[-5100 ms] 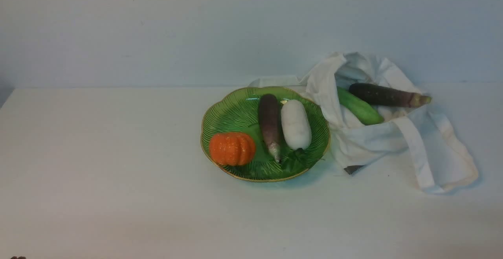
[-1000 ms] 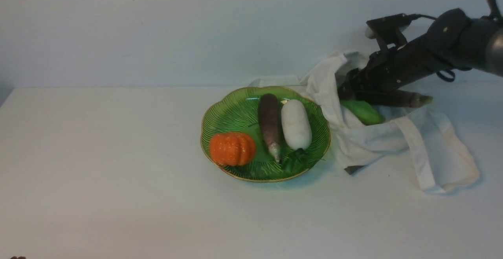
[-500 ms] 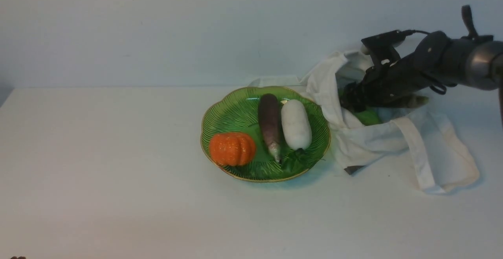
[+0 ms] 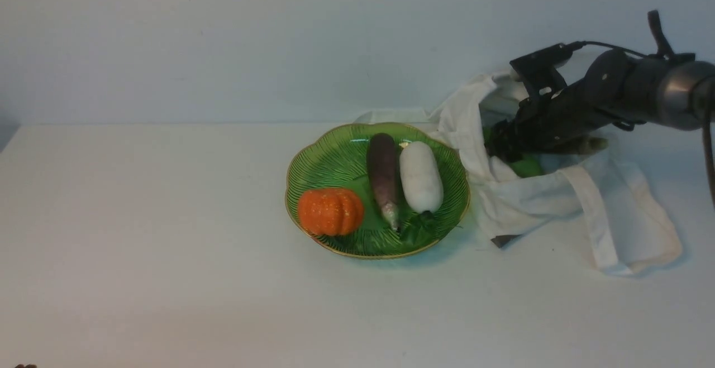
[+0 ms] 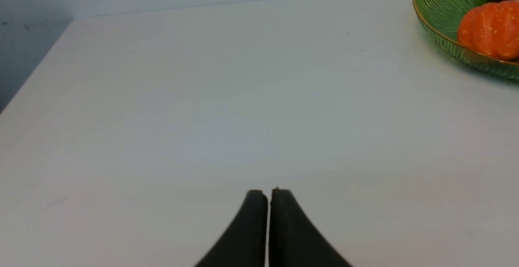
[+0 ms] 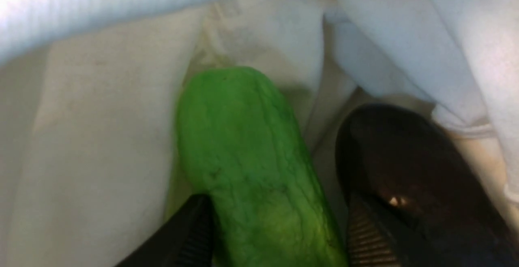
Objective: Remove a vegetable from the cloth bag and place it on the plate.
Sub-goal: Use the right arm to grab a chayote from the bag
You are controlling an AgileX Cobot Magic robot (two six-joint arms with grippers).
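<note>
Reaching into the mouth of the cloth bag (image 4: 519,200) at the right of the front view with the right gripper (image 6: 277,206), jaws spread and straddling the green cucumber (image 6: 243,145): one finger against its flank, the other just beside it with a sliver of gap, so released rather than clamped. Cucumber inside the bag, close against a dark eggplant (image 6: 405,157), folds of cloth all round. At the centre of the frame, the green plate (image 4: 329,156), loaded with a pumpkin (image 4: 329,210), a long purple vegetable (image 4: 382,172) and a white vegetable (image 4: 420,177), bare mostly along its upper left. Out of the front view, above the table (image 4: 167,217), the left gripper (image 5: 267,206), clenched on nothing. Likely trouble from here: pinching cloth along with the cucumber and dragging the bag toward the plate; closing near the rounded end and squeezing the smooth skin out of the pads; catching the dark eggplant with the outer finger and tipping it out; setting down on the crowded plate and rolling over the rim.
</note>
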